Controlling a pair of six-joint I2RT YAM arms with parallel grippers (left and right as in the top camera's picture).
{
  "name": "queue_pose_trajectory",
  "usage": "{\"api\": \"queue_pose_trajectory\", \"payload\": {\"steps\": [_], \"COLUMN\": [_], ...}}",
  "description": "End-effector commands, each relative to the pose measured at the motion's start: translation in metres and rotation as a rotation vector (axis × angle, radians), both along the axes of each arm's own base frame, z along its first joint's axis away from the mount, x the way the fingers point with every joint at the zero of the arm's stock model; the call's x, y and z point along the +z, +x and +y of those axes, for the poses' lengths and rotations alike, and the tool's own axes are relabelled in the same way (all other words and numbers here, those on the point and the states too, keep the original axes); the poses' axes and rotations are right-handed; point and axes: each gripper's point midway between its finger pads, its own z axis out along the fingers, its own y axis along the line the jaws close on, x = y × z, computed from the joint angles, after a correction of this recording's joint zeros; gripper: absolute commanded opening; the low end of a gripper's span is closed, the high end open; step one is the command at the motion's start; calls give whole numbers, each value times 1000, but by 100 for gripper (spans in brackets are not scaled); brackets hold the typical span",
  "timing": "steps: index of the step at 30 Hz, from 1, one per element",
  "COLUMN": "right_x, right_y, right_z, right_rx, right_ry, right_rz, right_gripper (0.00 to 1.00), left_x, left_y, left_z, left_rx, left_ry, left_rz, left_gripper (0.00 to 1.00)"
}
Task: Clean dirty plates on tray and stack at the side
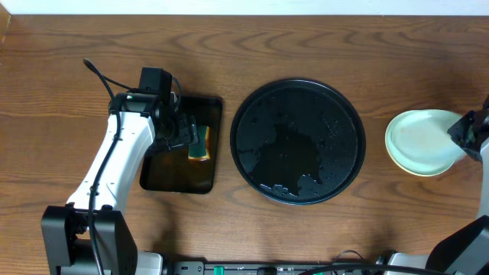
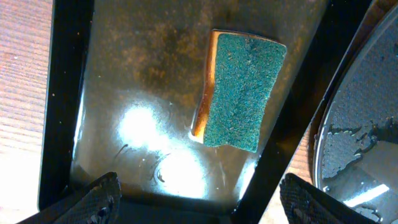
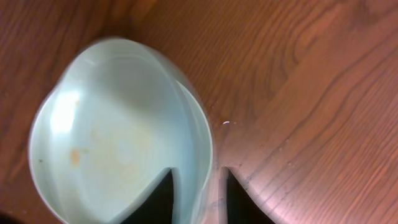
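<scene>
The round black tray (image 1: 299,164) sits mid-table, wet and holding no plates; its rim also shows in the left wrist view (image 2: 364,118). The plates are stacked on the bare wood at the right. A pale mint plate (image 1: 419,137) is on top, and a yellowish edge (image 1: 416,171) shows beneath it. My right gripper (image 1: 463,134) is partly open over the top plate's right rim, one finger inside and one outside (image 3: 198,177). Faint brownish marks remain on that plate (image 3: 112,143). My left gripper (image 1: 180,134) hangs open and empty (image 2: 199,202) over the rectangular tray.
A smaller rectangular black tray (image 1: 177,174) at the left holds shallow water and a green-and-orange sponge (image 1: 200,143), which lies flat with its green side up (image 2: 241,93). Wood tabletop (image 3: 311,81) surrounds the plate stack.
</scene>
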Motion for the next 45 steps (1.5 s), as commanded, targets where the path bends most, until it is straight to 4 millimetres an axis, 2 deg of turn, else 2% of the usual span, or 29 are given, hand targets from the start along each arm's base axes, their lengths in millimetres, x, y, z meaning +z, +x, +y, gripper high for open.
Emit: {"api": "queue_pose_trajectory", "payload": {"steps": [1,4,7,12,15,18,20,23,27,29,33,38,45], "right_x": [0,-3,-6,-7,-3,-3,-5,-10,-16,-15,-7,9,36], "right_y": [-1,-1,6,27,37,40,40,35,23,18,7,-4,-27], "right_z": [-1,4,20,75,101,116,128,138,147,154,163,170,183], "right_rx": [-4,8,77,352,500,587,646,676,687,700,707,735,806], "right_ry": [4,30,110,329,383,372,355,312,271,282,299,247,57], "right_rz": [-2,0,-23,-108,-142,-125,-92,-15,89,107,107,16,-274], "right_gripper": [36,37,41,47,50,59,71,80,99,99,99,99,99], "left_x": [5,5,5,5,7,8,9,7,2,2,8,33,76], "left_y": [3,3,3,4,11,20,22,15,-21,-33,-45,-51,-59], "left_z": [3,3,3,3,4,14,22,26,29,30,28,27,26], "left_rx": [12,12,12,-12,-43,-31,-20,-18,-28,-32,-35,-24,-26], "left_ry": [8,7,7,11,24,82,130,153,163,166,148,131,99], "left_rz": [-17,-16,-16,-24,-59,-95,-103,-71,73,122,136,-12,-399], "left_gripper": [82,82,82,82,82,83,83,83,83,83,83,83,83]}}
